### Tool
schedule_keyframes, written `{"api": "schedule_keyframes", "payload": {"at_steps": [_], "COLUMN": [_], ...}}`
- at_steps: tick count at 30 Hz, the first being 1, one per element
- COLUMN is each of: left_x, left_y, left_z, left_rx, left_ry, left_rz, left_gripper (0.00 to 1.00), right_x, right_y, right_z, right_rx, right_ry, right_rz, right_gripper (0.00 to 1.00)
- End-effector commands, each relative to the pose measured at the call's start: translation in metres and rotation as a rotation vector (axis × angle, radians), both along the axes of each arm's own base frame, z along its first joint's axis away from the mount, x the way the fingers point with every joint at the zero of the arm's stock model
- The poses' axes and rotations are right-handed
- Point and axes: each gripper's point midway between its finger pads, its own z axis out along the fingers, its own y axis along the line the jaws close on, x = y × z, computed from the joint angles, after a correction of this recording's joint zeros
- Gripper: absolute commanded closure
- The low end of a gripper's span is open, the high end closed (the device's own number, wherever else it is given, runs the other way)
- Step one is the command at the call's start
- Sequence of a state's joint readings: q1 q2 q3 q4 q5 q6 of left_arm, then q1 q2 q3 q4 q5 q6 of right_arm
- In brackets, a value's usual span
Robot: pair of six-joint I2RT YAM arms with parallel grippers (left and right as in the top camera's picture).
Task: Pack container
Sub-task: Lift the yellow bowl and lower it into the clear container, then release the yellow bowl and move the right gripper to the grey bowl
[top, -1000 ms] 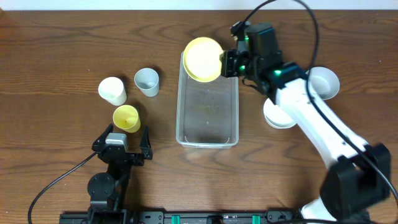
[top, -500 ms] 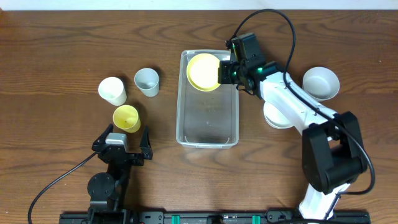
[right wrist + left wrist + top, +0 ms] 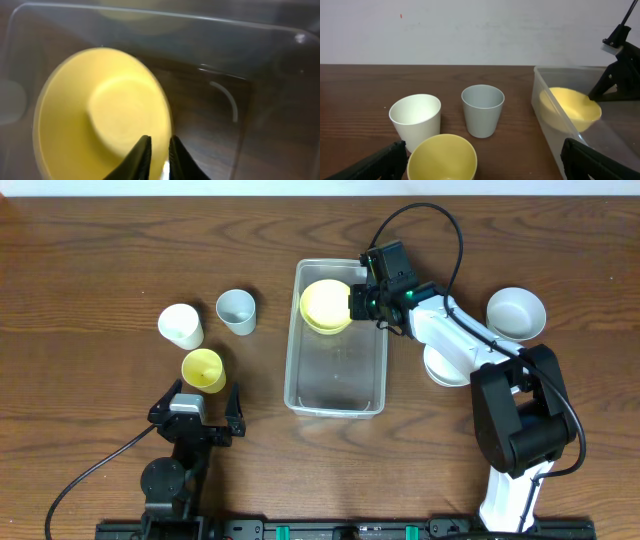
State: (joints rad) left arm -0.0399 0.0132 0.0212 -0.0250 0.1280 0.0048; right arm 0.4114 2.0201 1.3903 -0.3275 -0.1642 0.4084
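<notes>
Right jaws letting go of yellow bowl [image 3: 325, 306] inside the container [image 3: 336, 375] (far end).

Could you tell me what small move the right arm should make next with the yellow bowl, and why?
Probably keep opening the right tool to release the yellow bowl. The tool is slightly open around the bowl's rim, and the bowl sits inside the far end of the container, low between its walls; whether it touches the floor is unclear.
</notes>
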Motion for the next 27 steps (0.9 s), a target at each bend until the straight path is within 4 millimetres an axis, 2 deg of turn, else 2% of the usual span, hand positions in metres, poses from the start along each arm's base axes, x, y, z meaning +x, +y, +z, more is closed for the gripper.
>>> {"api": "schedule_keyframes", "payload": {"at_steps": [1, 5, 8, 13, 16, 19, 21, 24, 27], "left_x": [-0.001, -0.001, -0.001, -0.001, -0.001, -0.001, -0.001, -0.001, -0.001], "left_y": [-0.002, -0.002, -0.002, -0.002, -0.002, -0.002, -0.002, -0.002, -0.002], "left_z": [-0.016, -0.016, -0.016, -0.016, -0.016, -0.016, -0.016, -0.016, -0.016], "left_rx": [0.013, 0.013, 0.013, 0.013, 0.013, 0.013, 0.013, 0.013, 0.013], "left_ry": [0.048, 0.049, 0.049, 0.049, 0.048, 0.048, 0.048, 0.048, 0.048], "left_rz": [-0.016, -0.016, -0.016, -0.016, -0.016, -0.016, -0.016, -0.016, -0.016], "left_gripper": [0.02, 0.02, 0.02, 0.02, 0.02, 0.02, 0.02, 0.02, 0.02], "right_x": [-0.003, -0.004, -0.005, -0.004, -0.004, -0.003, -0.001, -0.004, -0.014], "right_y": [0.009, 0.021, 0.033, 0.05, 0.044, 0.006, -0.032, -0.095, -0.167], "right_z": [0.002, 0.01, 0.025, 0.077, 0.117, 0.148, 0.162, 0.17, 0.164], "right_rx": [0.014, 0.043, 0.067, 0.091, 0.094, 0.066, 0.038, 0.018, -0.002], "right_ry": [-0.007, -0.011, -0.025, -0.069, -0.082, -0.053, -0.032, 0.018, 0.112], "right_rz": [0.044, 0.081, 0.118, 0.167, 0.135, -0.012, -0.134, -0.291, -0.461], "right_gripper": [0.82, 0.81, 0.8, 0.77, 0.71, 0.69, 0.66, 0.6, 0.57]}}
